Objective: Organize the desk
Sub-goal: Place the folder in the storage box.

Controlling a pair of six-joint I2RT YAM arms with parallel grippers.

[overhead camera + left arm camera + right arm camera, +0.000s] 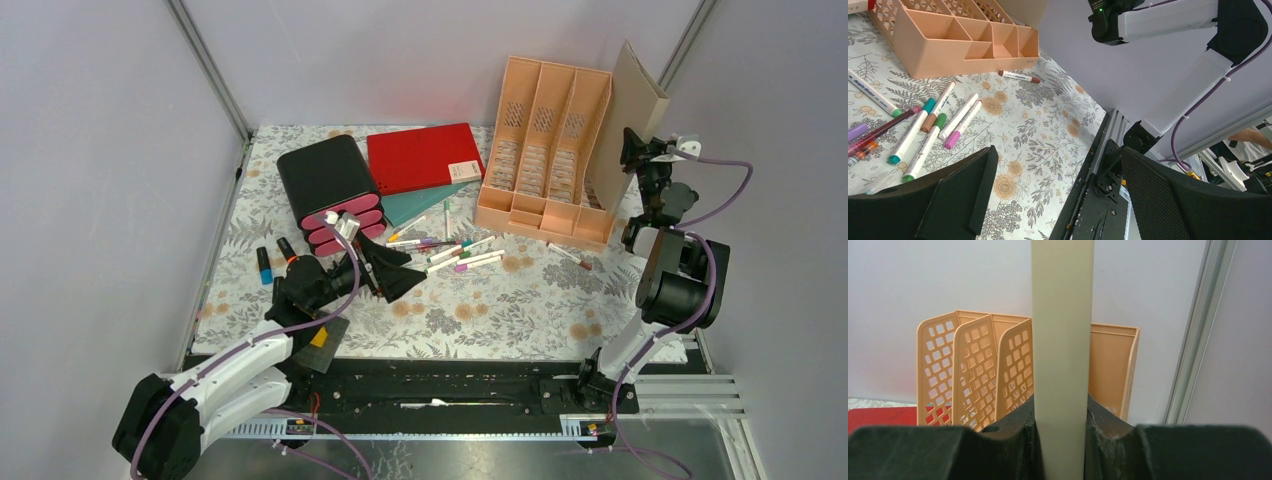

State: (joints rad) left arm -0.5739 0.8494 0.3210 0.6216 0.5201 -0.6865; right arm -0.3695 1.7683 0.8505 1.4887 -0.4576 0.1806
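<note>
Over the far right of the floral-clothed desk [500, 310], a tan folder [628, 105] is gripped upright in the right gripper [634, 152] in the rightmost slot of the peach file rack [545, 150], seemingly to be let go next, while the left gripper [388, 270] is held wide open near scattered markers [462, 256].

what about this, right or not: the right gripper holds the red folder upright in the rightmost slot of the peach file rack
Not quite: the right gripper holds a beige folder upright in the rightmost slot of the peach file rack, as the right wrist view shows. The red folder lies flat on the desk.
</note>
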